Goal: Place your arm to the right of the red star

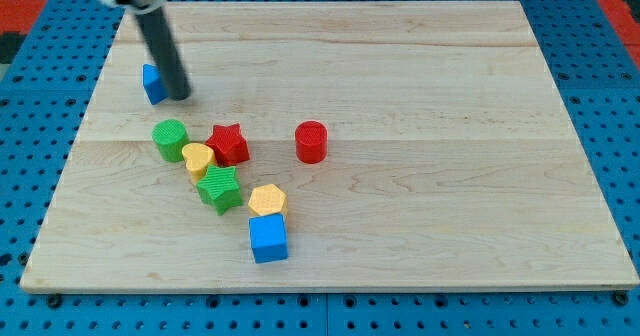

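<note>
The blue cube (268, 239) lies nearest the view's bottom, well below my tip (181, 96) and to its right. Just above the cube, touching or nearly touching it, is a yellow block (267, 200) with several flat sides, perhaps a hexagon; its outline is too small to be sure.

Further up and to the left, closer to my tip, lies the green star (219, 187). A yellow heart-like block (198, 160) presses against its upper left edge. The red star (229, 143) is just right of that yellow block and touches it, below my tip and a little to its right. The green cylinder (170, 138) stands just left of the yellow heart-like block, almost straight below my tip and near it. The red cylinder (311, 142) stands alone, apart from the red star on its right side, with bare wooden desk (450, 126) between them; it is well to the right of my tip and lower.

My tip rests on the desk near its upper left corner, above and left of the whole cluster, so it is not to the right of the red star. A small blue block (153, 83) is just to the left of the rod, partly hidden by it, so its shape is unclear.

There is no pincer: the arm ends in a plain dark rod that holds nothing.
</note>
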`<control>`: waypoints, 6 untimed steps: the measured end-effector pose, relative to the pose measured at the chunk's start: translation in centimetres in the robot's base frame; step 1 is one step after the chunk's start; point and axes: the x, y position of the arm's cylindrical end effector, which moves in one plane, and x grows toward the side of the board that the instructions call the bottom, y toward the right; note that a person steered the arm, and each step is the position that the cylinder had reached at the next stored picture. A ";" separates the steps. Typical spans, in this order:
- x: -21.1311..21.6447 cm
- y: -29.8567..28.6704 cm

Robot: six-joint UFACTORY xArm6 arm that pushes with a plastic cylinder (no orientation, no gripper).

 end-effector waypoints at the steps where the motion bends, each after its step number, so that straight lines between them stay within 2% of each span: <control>1: 1.0 9.3; 2: 5.2 19.8; 3: 9.7 17.4; 4: 11.9 10.9; 6: 4.1 4.6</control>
